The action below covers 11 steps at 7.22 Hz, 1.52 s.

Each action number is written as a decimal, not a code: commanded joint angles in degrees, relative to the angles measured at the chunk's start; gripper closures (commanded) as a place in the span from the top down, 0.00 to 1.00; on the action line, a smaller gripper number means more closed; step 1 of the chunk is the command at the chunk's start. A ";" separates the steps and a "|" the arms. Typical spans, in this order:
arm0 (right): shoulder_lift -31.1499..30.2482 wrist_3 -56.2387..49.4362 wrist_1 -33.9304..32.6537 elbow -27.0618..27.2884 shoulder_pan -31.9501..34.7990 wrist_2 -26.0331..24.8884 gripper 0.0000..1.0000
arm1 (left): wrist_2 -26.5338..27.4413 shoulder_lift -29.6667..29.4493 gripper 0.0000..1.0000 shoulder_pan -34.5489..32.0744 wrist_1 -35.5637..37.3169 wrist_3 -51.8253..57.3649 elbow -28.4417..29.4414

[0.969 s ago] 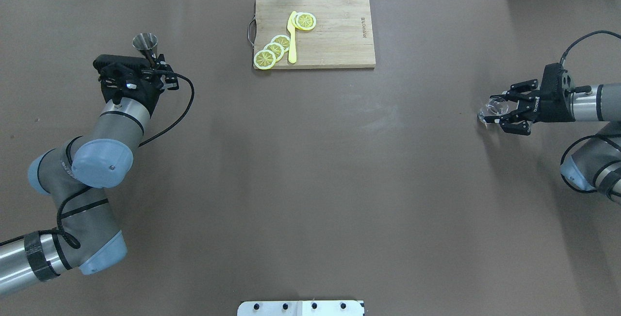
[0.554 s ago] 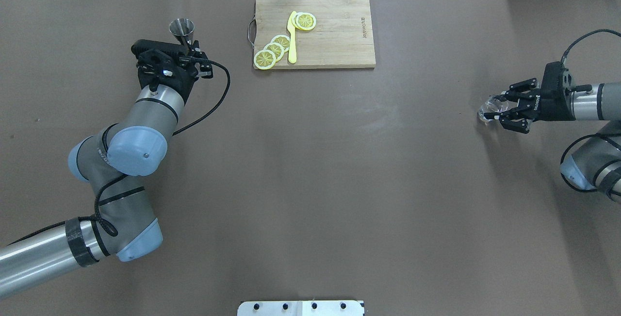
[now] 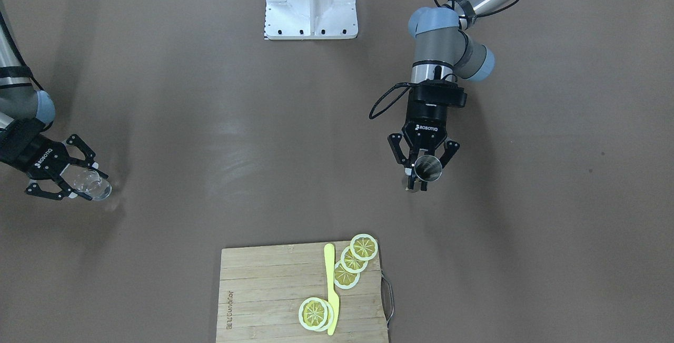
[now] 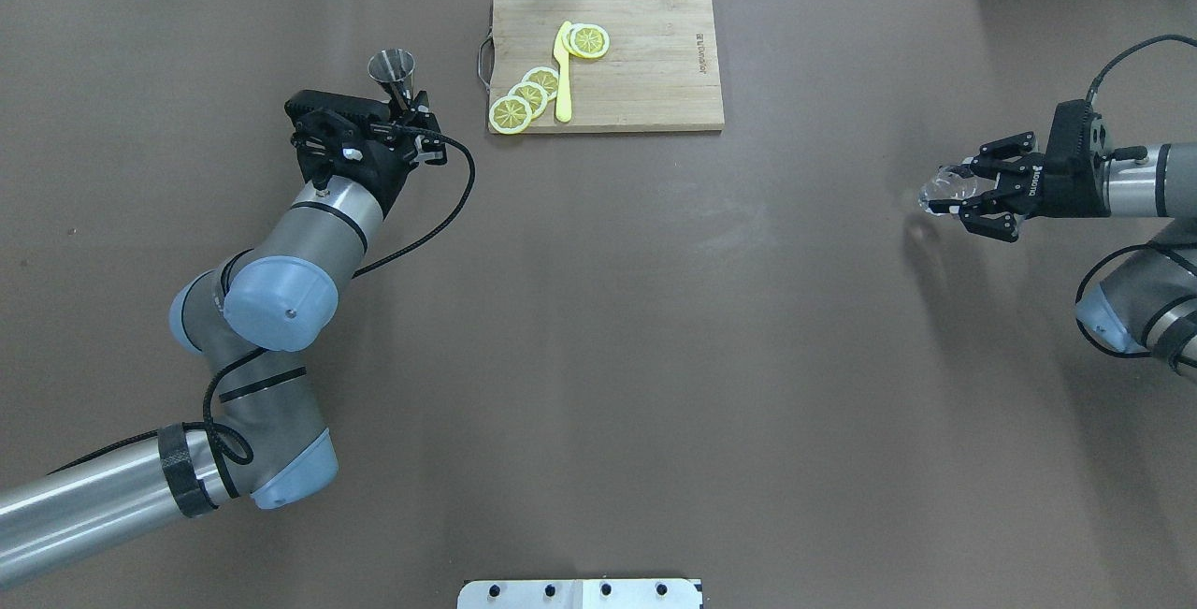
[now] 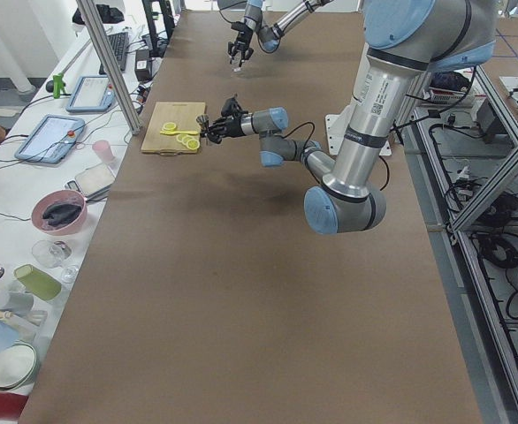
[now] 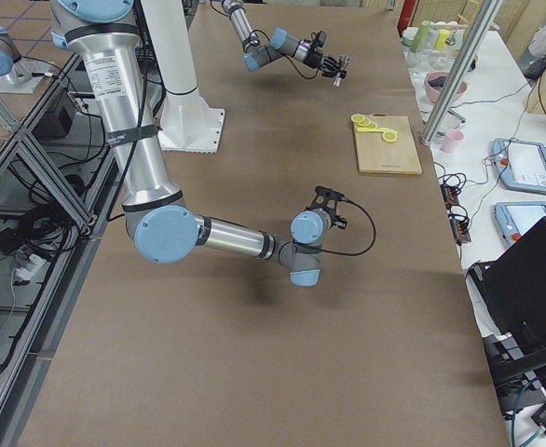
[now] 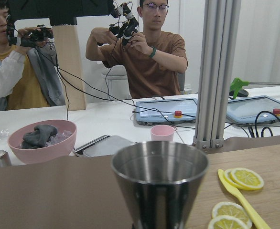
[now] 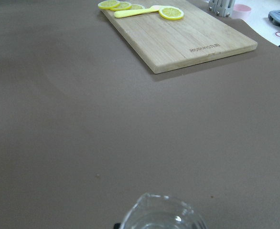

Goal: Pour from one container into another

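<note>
A steel measuring cup (image 4: 393,71) (image 3: 426,169) (image 7: 160,183), cone-shaped and upright, is held off the table by my left gripper (image 4: 404,109) (image 3: 423,166), which is shut on it, just left of the cutting board. At the far right my right gripper (image 4: 954,195) (image 3: 79,177) is shut on a small clear glass cup (image 4: 938,188) (image 3: 95,186) (image 8: 161,215), lifted above the brown table. In the right wrist view only the glass's rim shows at the bottom edge.
A wooden cutting board (image 4: 645,76) (image 3: 263,290) (image 8: 188,36) at the table's far middle carries lemon slices (image 4: 524,99) (image 3: 355,258) and a yellow plastic knife (image 4: 563,71) (image 3: 330,285). Bowls, cups and tablets sit beyond the far edge, where operators stand (image 7: 149,52).
My left arm has carried the steel cup rightward toward the cutting board. My right gripper closed on the glass cup and raised it slightly.
</note>
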 commanded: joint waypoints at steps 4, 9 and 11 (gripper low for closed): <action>0.27 -0.71 -15.72 14.43 -0.01 0.53 0.00 | -12.54 -0.27 0.00 -0.74 -10.12 14.83 1.91; -0.51 -0.53 -17.33 17.44 0.77 1.23 0.00 | -25.59 -4.23 0.00 -0.40 -17.16 29.31 5.25; -0.08 -0.62 -18.11 17.26 3.22 3.23 0.00 | -27.18 -5.80 0.00 4.51 -19.20 30.73 5.43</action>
